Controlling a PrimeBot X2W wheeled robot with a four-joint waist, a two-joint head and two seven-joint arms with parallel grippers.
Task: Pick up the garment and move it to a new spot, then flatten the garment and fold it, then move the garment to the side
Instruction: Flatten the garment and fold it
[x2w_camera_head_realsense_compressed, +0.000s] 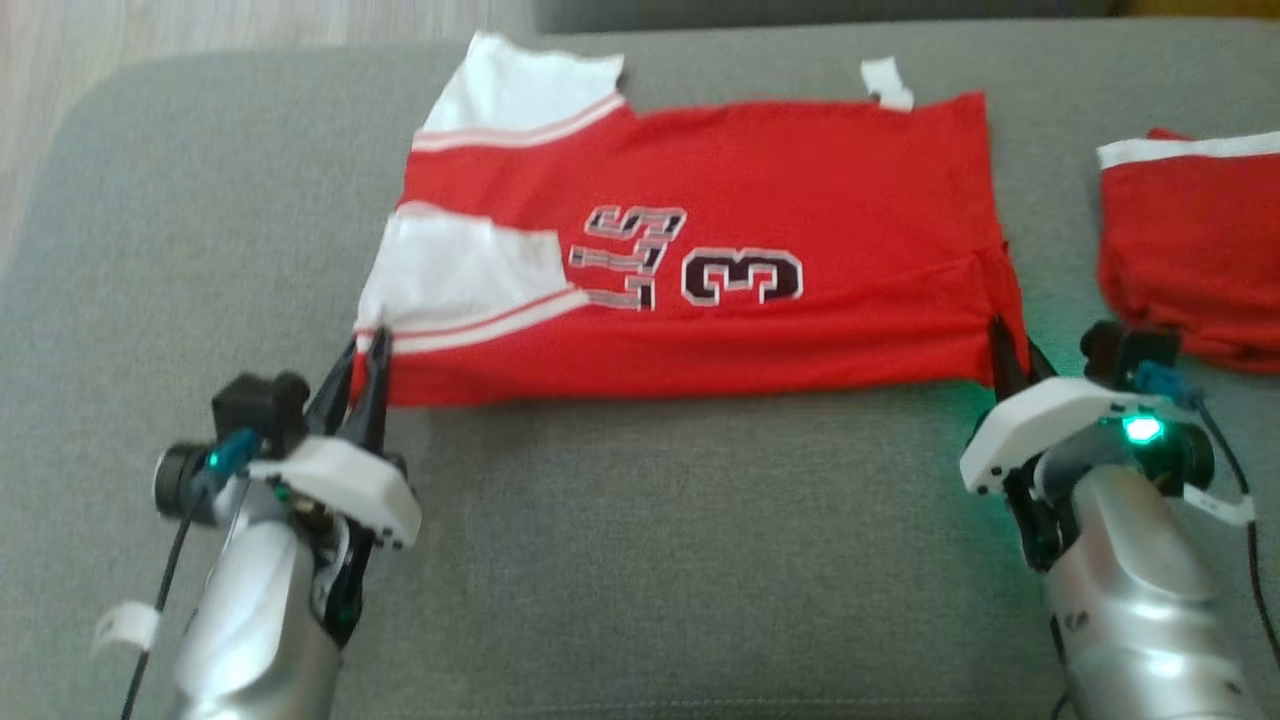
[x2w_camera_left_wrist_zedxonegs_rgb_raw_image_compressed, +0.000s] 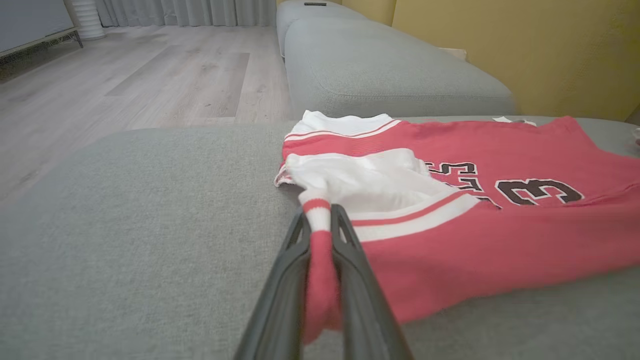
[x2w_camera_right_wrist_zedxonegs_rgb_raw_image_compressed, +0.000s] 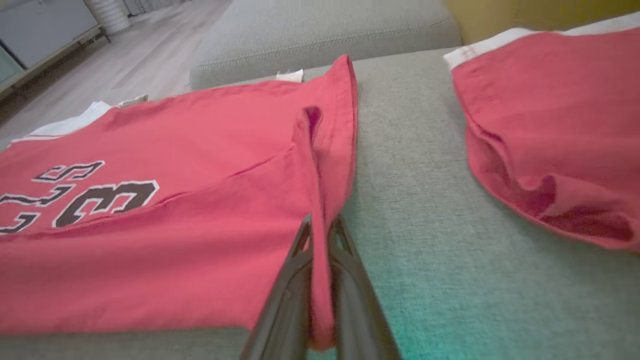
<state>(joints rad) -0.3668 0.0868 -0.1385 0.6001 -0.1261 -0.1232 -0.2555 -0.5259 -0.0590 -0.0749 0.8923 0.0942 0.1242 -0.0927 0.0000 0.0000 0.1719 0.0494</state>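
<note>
The garment (x2w_camera_head_realsense_compressed: 760, 200) is a red jersey with white trimmed shoulders and a black number 3, spread sideways on the grey sofa cushion (x2w_camera_head_realsense_compressed: 650, 540). My left gripper (x2w_camera_head_realsense_compressed: 368, 350) is shut on the near shoulder corner, and the left wrist view shows the red and white strap of the jersey (x2w_camera_left_wrist_zedxonegs_rgb_raw_image_compressed: 450, 250) pinched between the fingers (x2w_camera_left_wrist_zedxonegs_rgb_raw_image_compressed: 350, 245) of that gripper (x2w_camera_left_wrist_zedxonegs_rgb_raw_image_compressed: 318, 212). My right gripper (x2w_camera_head_realsense_compressed: 1005, 345) is shut on the near hem corner. In the right wrist view a raised red fold of the jersey (x2w_camera_right_wrist_zedxonegs_rgb_raw_image_compressed: 200, 250) runs between the closed gripper (x2w_camera_right_wrist_zedxonegs_rgb_raw_image_compressed: 320, 222).
A second red garment with a white band (x2w_camera_head_realsense_compressed: 1190, 250) lies bunched at the cushion's right, also in the right wrist view (x2w_camera_right_wrist_zedxonegs_rgb_raw_image_compressed: 550, 130). Another sofa cushion (x2w_camera_left_wrist_zedxonegs_rgb_raw_image_compressed: 380, 65) stands beyond, with a yellow wall (x2w_camera_left_wrist_zedxonegs_rgb_raw_image_compressed: 525, 50) behind and wooden floor (x2w_camera_left_wrist_zedxonegs_rgb_raw_image_compressed: 125, 85) to the left.
</note>
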